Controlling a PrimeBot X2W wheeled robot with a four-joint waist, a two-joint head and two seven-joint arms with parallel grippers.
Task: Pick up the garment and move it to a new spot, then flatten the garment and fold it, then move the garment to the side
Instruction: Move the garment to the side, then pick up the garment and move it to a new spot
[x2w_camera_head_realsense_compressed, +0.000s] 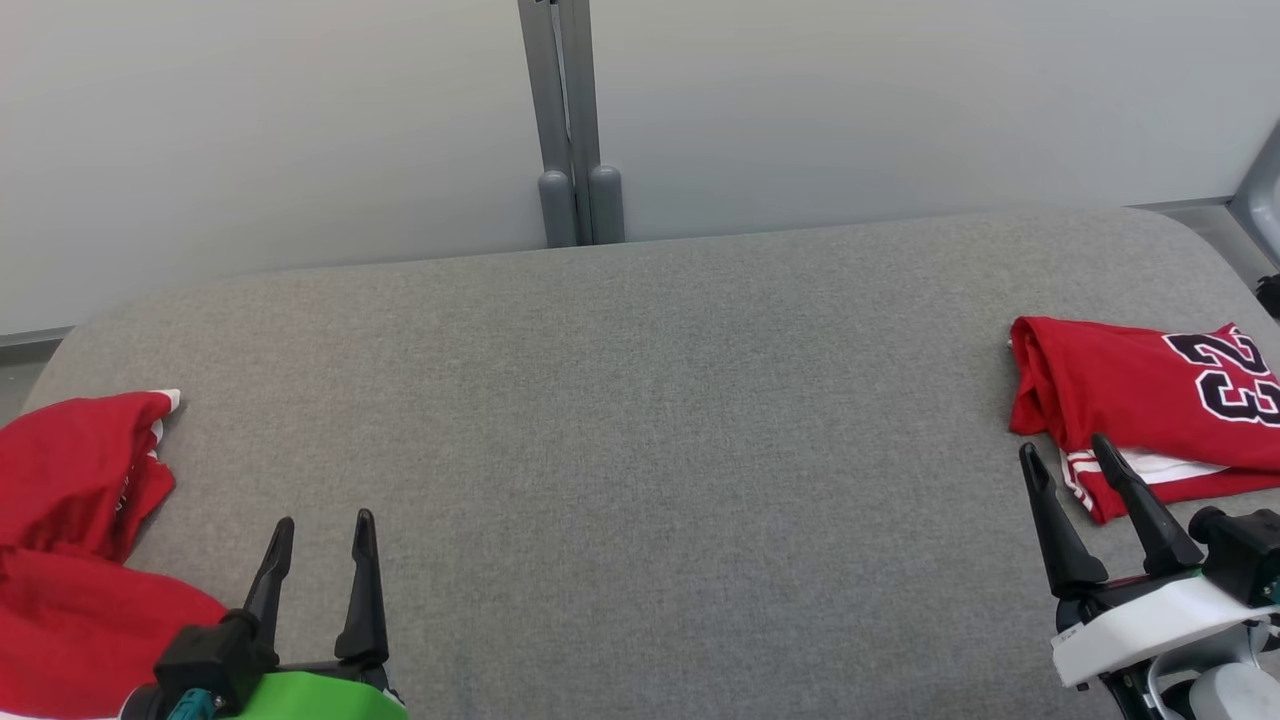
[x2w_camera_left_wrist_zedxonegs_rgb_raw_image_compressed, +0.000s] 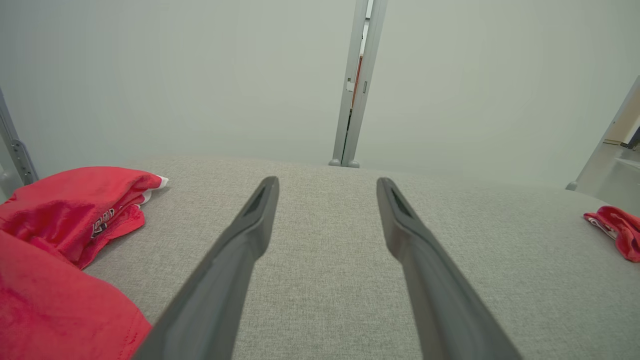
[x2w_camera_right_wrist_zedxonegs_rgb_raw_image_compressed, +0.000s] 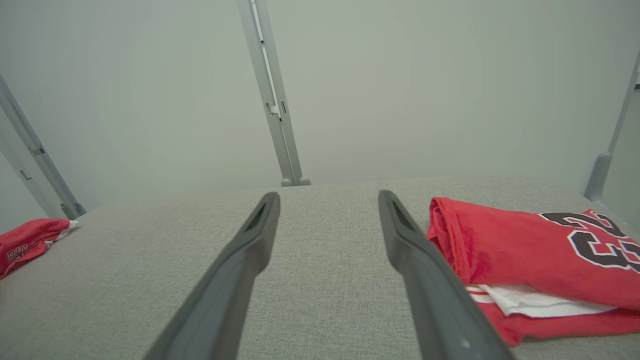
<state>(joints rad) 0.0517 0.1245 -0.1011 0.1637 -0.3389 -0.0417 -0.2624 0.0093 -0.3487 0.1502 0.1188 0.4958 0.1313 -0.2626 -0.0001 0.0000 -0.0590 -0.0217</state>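
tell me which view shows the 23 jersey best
Right wrist view: the folded jersey lies close, its layers plain. The head view crops it at the edge; the left wrist view catches a small far corner.

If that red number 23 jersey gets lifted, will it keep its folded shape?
Probably not: the jersey lies in soft, rumpled layers, so it would likely droop and unfold. It looks thin, so probably light. Pushed, it may bunch on the woven grey surface.
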